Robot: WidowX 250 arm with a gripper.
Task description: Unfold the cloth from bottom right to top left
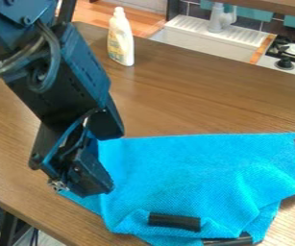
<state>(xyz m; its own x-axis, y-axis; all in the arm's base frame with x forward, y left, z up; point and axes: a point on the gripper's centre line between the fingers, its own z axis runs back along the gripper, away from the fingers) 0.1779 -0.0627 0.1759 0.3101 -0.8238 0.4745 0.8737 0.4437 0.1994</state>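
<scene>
The bright blue cloth lies partly folded and rumpled on the brown wooden worktop, across the lower centre and lower right of the frame. Dark strips sit along its lower edge and at its right corner. The black pincer hangs at the cloth's left side, left of centre; how far open it is, or whether it grips any cloth, I cannot tell. A white bottle stands upright near the top, with a sink and stove at upper right.

Black arm, apparently grey looped cables.
</scene>
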